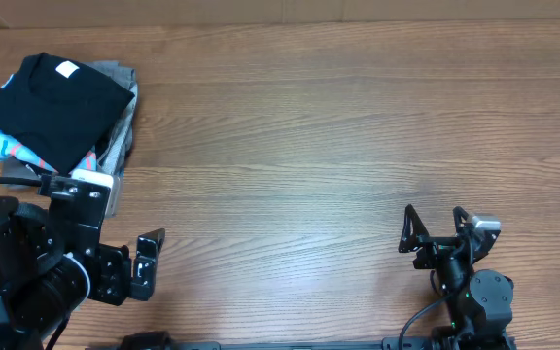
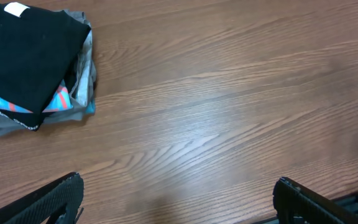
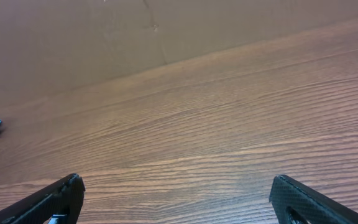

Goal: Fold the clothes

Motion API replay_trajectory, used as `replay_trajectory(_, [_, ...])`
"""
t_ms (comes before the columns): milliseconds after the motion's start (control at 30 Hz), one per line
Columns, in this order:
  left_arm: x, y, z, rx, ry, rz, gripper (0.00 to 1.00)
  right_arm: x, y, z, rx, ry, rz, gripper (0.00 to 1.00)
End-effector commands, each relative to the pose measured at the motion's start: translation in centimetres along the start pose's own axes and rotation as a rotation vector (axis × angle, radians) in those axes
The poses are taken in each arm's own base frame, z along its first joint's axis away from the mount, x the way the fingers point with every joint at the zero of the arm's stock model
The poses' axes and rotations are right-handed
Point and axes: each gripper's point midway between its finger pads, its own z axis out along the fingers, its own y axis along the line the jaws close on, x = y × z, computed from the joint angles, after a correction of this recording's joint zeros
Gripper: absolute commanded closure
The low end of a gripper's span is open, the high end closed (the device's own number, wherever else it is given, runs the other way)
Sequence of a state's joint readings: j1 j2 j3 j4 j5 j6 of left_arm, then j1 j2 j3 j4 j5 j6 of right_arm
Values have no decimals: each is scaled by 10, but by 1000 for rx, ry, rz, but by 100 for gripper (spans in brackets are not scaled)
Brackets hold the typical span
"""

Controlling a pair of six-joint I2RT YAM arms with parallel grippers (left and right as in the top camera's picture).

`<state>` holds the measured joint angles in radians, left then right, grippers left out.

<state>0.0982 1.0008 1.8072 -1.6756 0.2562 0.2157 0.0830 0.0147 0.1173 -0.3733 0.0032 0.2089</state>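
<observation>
A folded black cotton T-shirt (image 1: 52, 107) with a small white neck label (image 1: 67, 69) tops a stack at the far-left corner of the brown wood-grain worktop (image 1: 338, 126). Under it lie a grey garment (image 1: 122, 122) and a turquoise-and-pink striped one (image 2: 58, 99). The left end effector (image 2: 179, 182) hangs near the stack, fingers spread wide, holding nothing. The right end effector (image 1: 434, 219) sits well apart at the near-right edge — also spread and empty.
</observation>
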Motion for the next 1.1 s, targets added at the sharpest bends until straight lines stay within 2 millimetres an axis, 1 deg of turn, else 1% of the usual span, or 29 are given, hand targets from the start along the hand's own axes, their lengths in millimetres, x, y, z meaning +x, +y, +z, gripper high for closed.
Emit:
replay_trajectory(0, [-1, 0, 0, -2, -4, -6, 0, -1, 0, 0, -3, -11, 1, 0])
replay_trajectory(267, [0, -2, -2, 1, -10, 1, 0, -1, 0, 0, -3, -11, 1, 0])
replay_trajectory(333, [0, -5, -5, 9, -22, 27, 0, -1, 0, 0, -3, -11, 1, 0])
replay_trajectory(367, [0, -4, -7, -6, -32, 63, 0, -1, 0, 0, -3, -11, 1, 0])
replay_trajectory(400, [-4, -6, -9, -5, -58, 84, 0, -1, 0, 0, -3, -11, 1, 0])
replay_trajectory(467, [-27, -10, -11, 12, -193, 126, 0, -1, 0, 0, -3, -11, 1, 0])
replay_trajectory(500, [-34, -11, -10, 12, -238, 137, 0, -1, 0, 0, -3, -11, 1, 0])
replay_trajectory(533, [-44, -13, -5, 23, -319, 160, 0, -1, 0, 0, -3, -11, 1, 0])
replay_trajectory(567, [-46, -13, 1, 30, -356, 172, 0, -1, 0, 0, -3, -11, 1, 0])
replay_trajectory(700, [-44, -15, 30, 50, -490, 202, 0, -1, 0, 0, -3, -11, 1, 0])
replay_trajectory(733, [-40, -16, 39, 55, -525, 208, 0, -1, 0, 0, -3, -11, 1, 0])
replay_trajectory(800, [-26, -15, 58, 59, -578, 204, 0, -1, 0, 0, -3, -11, 1, 0])
replay_trajectory(867, [-12, -18, 71, 69, -596, 207, 0, -1, 0, 0, -3, -11, 1, 0])
replay_trajectory(933, [22, -25, 97, 94, -619, 230, 0, -1, 0, 0, -3, -11, 1, 0])
replay_trajectory(1033, [42, -26, 115, 98, -651, 237, 0, -1, 0, 0, -3, -11, 1, 0])
replay_trajectory(1067, [54, -25, 129, 101, -669, 232, 0, -1, 0, 0, -3, -11, 1, 0])
